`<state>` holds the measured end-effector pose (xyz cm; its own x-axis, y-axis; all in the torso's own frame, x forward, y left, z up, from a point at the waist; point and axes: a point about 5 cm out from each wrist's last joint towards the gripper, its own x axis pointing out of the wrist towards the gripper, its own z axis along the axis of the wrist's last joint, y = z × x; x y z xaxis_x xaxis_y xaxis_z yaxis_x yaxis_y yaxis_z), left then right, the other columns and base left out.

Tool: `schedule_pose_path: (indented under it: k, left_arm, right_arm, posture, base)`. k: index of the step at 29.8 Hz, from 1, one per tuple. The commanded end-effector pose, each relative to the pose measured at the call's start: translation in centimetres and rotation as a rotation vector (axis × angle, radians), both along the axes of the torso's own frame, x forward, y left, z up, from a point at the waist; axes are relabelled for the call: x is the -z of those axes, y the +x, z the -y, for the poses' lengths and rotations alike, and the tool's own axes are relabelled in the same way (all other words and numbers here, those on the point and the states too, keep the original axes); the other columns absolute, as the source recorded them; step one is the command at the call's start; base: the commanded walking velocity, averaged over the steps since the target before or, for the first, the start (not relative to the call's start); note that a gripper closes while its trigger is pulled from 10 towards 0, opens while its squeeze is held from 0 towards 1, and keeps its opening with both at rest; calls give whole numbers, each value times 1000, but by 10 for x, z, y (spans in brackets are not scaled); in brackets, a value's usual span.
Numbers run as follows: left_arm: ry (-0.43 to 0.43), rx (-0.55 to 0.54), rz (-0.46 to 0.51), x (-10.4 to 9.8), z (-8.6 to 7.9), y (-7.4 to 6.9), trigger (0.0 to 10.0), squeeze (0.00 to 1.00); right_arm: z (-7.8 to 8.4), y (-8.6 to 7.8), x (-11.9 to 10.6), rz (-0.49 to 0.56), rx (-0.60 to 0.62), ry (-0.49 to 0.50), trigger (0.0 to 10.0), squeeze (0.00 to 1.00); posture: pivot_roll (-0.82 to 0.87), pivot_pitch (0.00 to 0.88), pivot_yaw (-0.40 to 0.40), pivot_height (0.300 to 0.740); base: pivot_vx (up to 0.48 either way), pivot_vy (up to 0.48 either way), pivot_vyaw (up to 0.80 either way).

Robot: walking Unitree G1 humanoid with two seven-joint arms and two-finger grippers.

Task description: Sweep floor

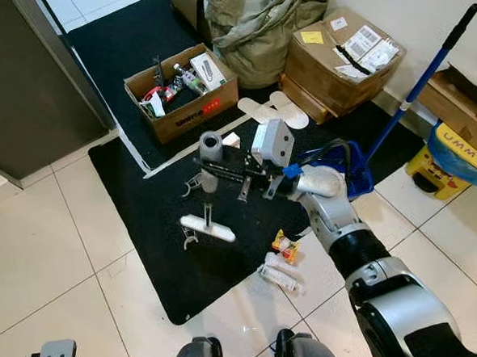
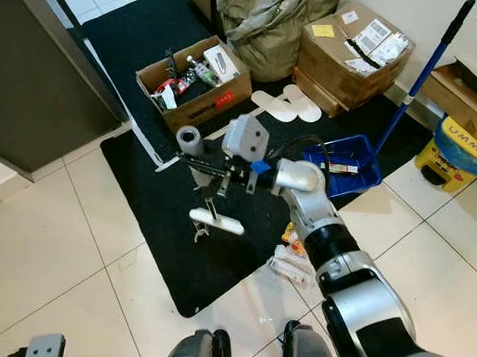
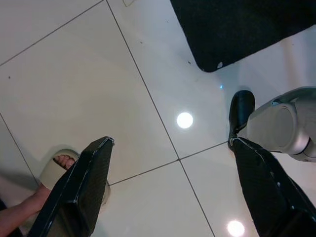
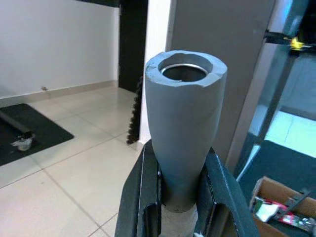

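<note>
A broom with a thick grey handle (image 1: 210,144) stands upright on the black mat (image 1: 143,200), its white head (image 1: 207,227) resting on the mat. My right gripper (image 4: 182,197) is shut on the grey handle (image 4: 183,123) just below its hollow top. Right of it lies a blue dustpan (image 2: 359,159) with a long blue pole (image 1: 423,78). A yellow-red wrapper (image 1: 285,246) and a clear wrapper (image 1: 279,275) lie at the mat's near edge. My left gripper (image 3: 170,143) hangs open over white tiles, holding nothing.
An open cardboard box (image 1: 187,109) of small items sits at the mat's far edge, with white insoles (image 1: 275,111) and stacked cartons (image 1: 337,67) beyond. A yellow bin (image 1: 456,157) stands at the right. A person's sandalled foot (image 3: 59,165) is near my left gripper.
</note>
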<state>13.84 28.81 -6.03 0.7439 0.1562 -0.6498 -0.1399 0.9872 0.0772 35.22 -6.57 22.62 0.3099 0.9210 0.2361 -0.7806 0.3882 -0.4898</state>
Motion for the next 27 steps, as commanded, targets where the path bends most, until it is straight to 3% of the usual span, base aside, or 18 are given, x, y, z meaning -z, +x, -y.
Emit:
schedule_pose_path:
  k: [1, 4, 6, 10, 12, 19, 23, 24, 26, 27]
  left_arm:
    - [-18, -7, -52, 8, 4, -14, 10000, 0]
    - [-28, -5, -52, 9, 8, -11, 10000, 0]
    - [-47, 3, -51, 11, 15, -7, 10000, 0]
    - [-54, 6, -51, 12, 18, -6, 10000, 0]
    - [-77, 12, -60, 15, 30, -2, 10000, 0]
    - [-88, 10, -69, 18, 35, -2, 10000, 0]
    - [-97, 8, -80, 20, 38, -4, 10000, 0]
    - [-91, 14, -90, 21, 39, -4, 10000, 0]
    - [-91, 14, -90, 21, 39, -4, 10000, 0]
    - [-91, 14, -112, 22, 41, -4, 10000, 0]
  right_arm:
    - [-4, -2, -10, 65, 5, 1, 10000, 0]
    - [-3, 0, -9, 15, 5, 12, 10000, 0]
    - [-1, 0, -7, -87, -17, 38, 10000, 0]
    - [0, 0, -5, -136, -31, 52, 10000, 0]
    - [7, 7, 1, -275, 73, 160, 10000, 0]
    - [11, 7, 8, -318, 115, 189, 10000, 0]
    - [17, 2, 25, -349, 81, 91, 10000, 0]
    - [21, -1, 35, -365, 52, 17, 10000, 0]
    - [21, -1, 35, -365, 52, 17, 10000, 0]
    - [27, -2, 47, -403, 58, -56, 10000, 0]
  posture:
    - [167, 317, 52, 740]
    - [155, 307, 44, 740]
    - [139, 297, 42, 740]
    - [136, 296, 41, 740]
    - [106, 283, 22, 740]
    - [98, 280, 17, 740]
    - [89, 269, 7, 740]
    - [83, 261, 0, 740]
    - [83, 261, 0, 740]
    - [73, 240, -6, 740]
  base:
    - [0, 0, 0]
    - [0, 0, 0]
    - [0, 0, 0]
    - [0, 0, 0]
    - [0, 0, 0]
    - [0, 0, 0]
    - [0, 0, 0]
    - [0, 0, 0]
    - [0, 0, 0]
    - [0, 0, 0]
